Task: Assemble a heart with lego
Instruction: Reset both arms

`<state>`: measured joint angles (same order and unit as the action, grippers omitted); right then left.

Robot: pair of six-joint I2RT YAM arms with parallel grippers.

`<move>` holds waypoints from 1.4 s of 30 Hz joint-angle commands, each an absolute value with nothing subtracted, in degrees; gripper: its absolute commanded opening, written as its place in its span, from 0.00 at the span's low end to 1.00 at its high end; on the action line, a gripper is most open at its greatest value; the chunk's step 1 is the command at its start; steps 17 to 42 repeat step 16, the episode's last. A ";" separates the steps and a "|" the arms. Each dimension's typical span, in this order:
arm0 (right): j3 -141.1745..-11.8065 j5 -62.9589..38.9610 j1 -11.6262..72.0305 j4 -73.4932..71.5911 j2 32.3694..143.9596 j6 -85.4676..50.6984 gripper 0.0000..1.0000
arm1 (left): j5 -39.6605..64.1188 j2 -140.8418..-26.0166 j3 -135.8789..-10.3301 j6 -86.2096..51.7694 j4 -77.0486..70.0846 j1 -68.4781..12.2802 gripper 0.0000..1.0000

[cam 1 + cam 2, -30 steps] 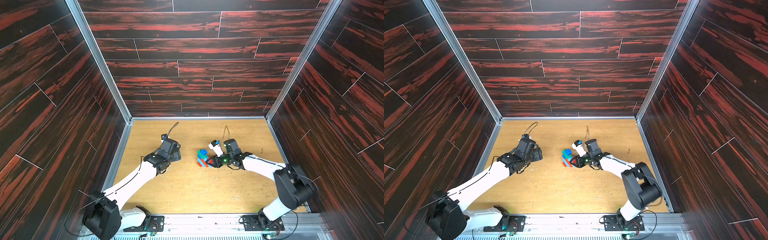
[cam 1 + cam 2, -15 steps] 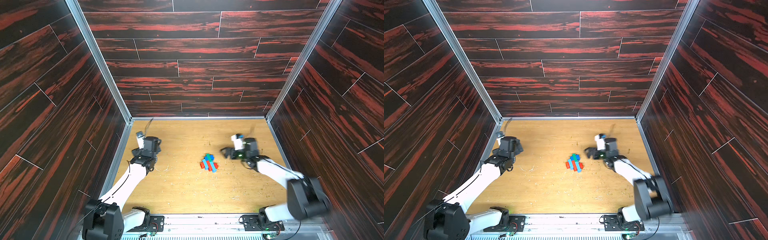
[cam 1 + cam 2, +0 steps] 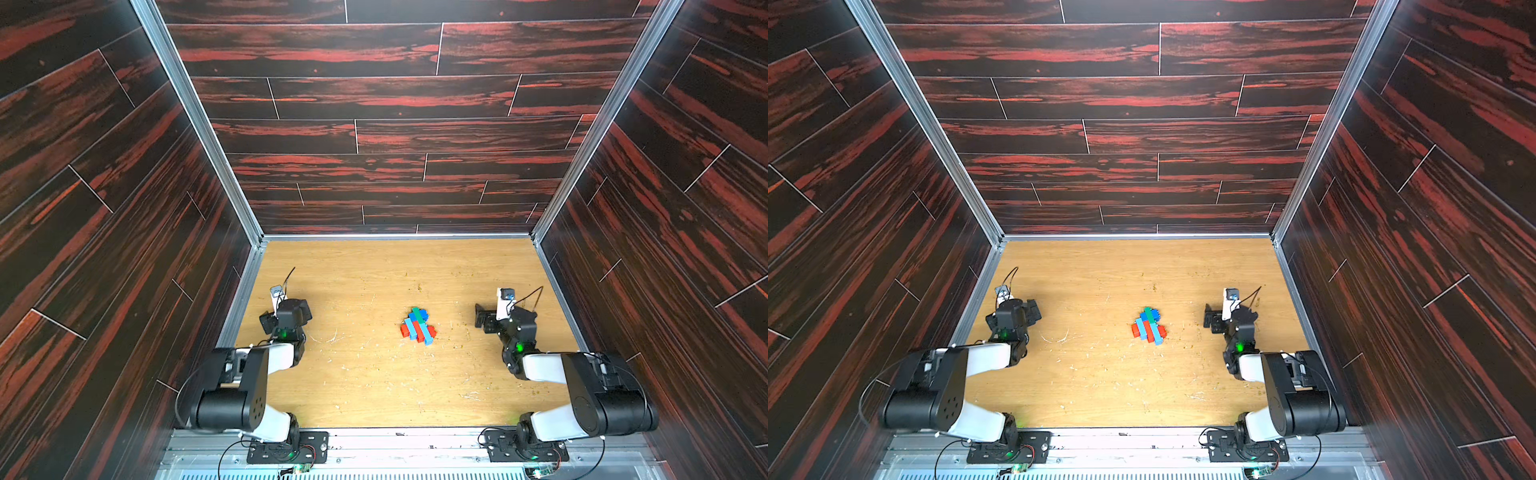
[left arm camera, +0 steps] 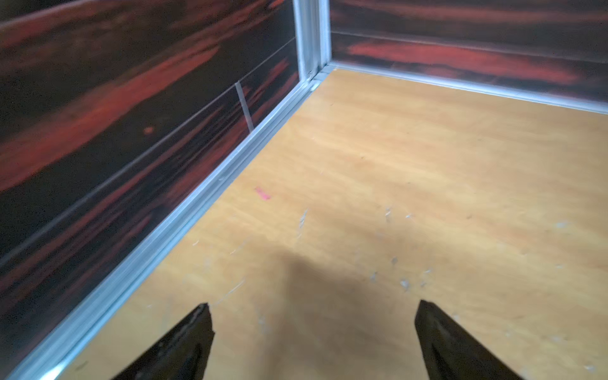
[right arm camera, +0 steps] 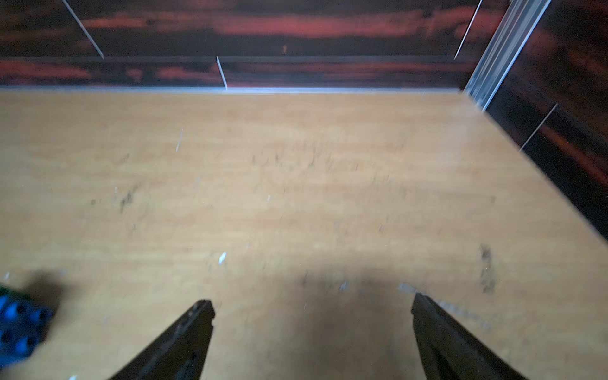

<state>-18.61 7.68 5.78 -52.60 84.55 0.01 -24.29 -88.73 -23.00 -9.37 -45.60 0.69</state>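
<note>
**Heart** (image 3: 417, 326): flat cluster of joined bricks in red, light blue, dark blue and green. It lies on the worktop (image 3: 365, 382), a little right of the middle, and shows in both top views (image 3: 1149, 327). It sits between the two claws and apart from both.

**Left claw** (image 4: 313, 304): jaws spread wide with only bare worktop between them, holding nothing. It stands close to the left wall. The heart lies well apart from it, off to its right.

**Right claw** (image 5: 311, 299): jaws spread wide, holding nothing. It stands near the right wall. The heart lies to its left, nearer to this claw than to the left one, but not touching it. In the right wrist view a blurred dark-blue studded corner of the heart (image 5: 19, 324), with a sliver of green, shows at the picture's edge, outside the jaws.

**Worktop**: light wood, scuffed, with white flecks. A small pink mark (image 4: 262, 193) lies near the metal rail at the foot of the left wall.

**Walls** (image 3: 395, 124): dark panels streaked red, on three sides.
</note>
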 commanded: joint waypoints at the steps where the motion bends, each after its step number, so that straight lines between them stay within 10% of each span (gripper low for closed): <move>1: -19.69 6.91 4.83 -63.10 86.86 2.85 0.98 | -20.57 -90.12 -20.95 -7.50 -56.83 1.03 1.00; 42: -18.74 11.77 5.39 -67.05 89.31 2.42 0.98 | -22.74 -90.81 -20.69 -6.74 -59.47 0.53 1.00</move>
